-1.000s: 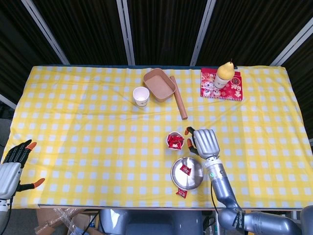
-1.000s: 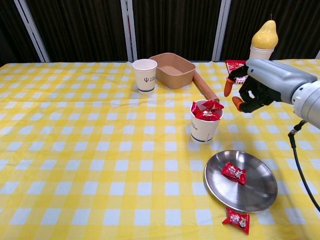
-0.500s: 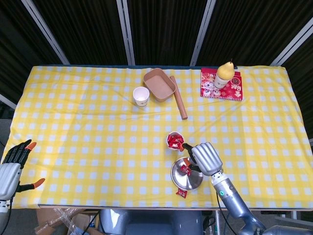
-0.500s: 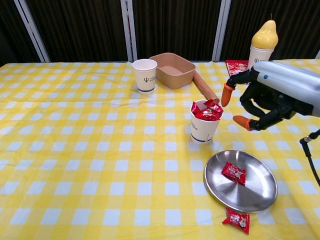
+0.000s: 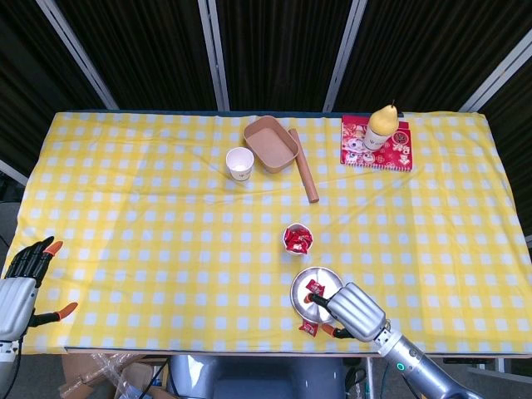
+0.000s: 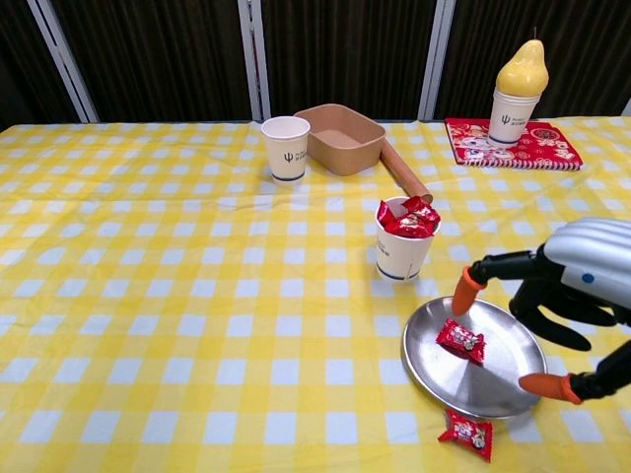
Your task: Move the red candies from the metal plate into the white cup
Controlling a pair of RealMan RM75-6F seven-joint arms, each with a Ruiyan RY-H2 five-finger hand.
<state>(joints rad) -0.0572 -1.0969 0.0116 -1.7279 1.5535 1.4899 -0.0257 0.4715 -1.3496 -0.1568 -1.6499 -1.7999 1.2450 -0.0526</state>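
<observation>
A metal plate (image 6: 498, 379) (image 5: 302, 301) lies near the table's front edge with one red candy (image 6: 461, 340) (image 5: 315, 288) on it. Another red candy (image 6: 465, 434) (image 5: 308, 327) lies on the cloth just in front of the plate. Behind the plate stands a white cup (image 6: 402, 251) (image 5: 297, 239) filled with red candies. My right hand (image 6: 582, 301) (image 5: 356, 308) hovers over the plate's right side, open, fingers spread, holding nothing. Open at the table's front left corner is my left hand (image 5: 21, 283), seen only in the head view.
A second, empty white cup (image 6: 285, 147) and a brown paper tray (image 6: 340, 138) sit at the back, with a wooden rolling pin (image 6: 405, 170) beside them. At the back right a pear-topped cup (image 6: 517, 91) stands on a red mat (image 6: 513, 143).
My right hand has moved from beside the filled cup toward the front, down over the plate. The candies and the left hand have not moved.
</observation>
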